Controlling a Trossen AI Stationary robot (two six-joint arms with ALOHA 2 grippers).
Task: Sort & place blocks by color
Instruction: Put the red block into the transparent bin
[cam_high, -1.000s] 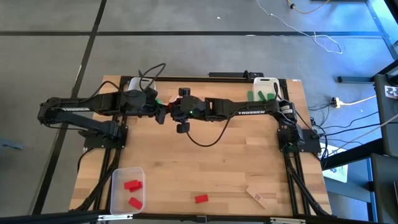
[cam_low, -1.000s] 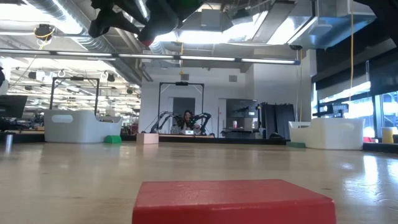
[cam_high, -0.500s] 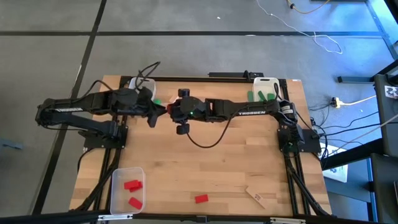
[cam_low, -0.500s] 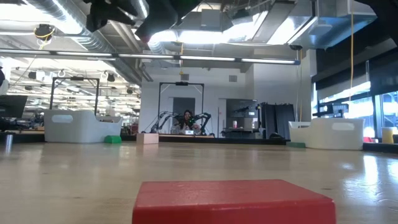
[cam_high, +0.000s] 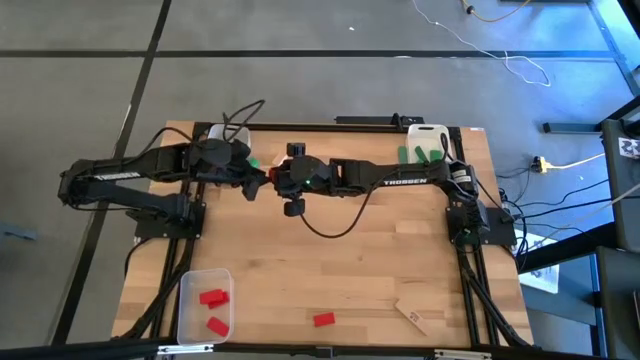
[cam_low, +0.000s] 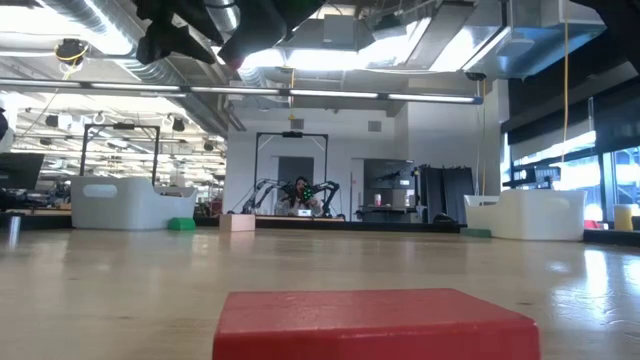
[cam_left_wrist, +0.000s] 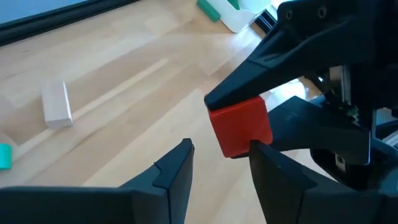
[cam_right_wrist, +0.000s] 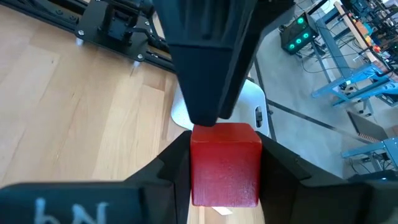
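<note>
Pale butcher-block wood (cam_high: 340, 270) stretches under me, with grey floor all round it and a bright workshop visible beyond the far edge in the low view. Both my arms meet above the far middle of the table. My right gripper (cam_right_wrist: 225, 163) is clamped on a red cube (cam_right_wrist: 225, 163), one finger pressed to each side of it; in my left wrist view that same cube (cam_left_wrist: 240, 126) hangs in the other arm's dark fingers. My left gripper (cam_left_wrist: 219, 167) stands open right at the cube, its two fingers (cam_left_wrist: 177, 167) parted wider than the block and closed on nothing; whether one tip already touches the cube I cannot tell. At the near left sits a clear plastic bin (cam_high: 189, 322) with three red blocks (cam_high: 211, 297) inside. One more red block (cam_high: 323, 319) lies loose on the near edge, and a pale wooden block (cam_high: 411, 316) lies to its right. Green blocks (cam_high: 421, 153) rest by a white bin (cam_high: 430, 131) at the far right.
</note>
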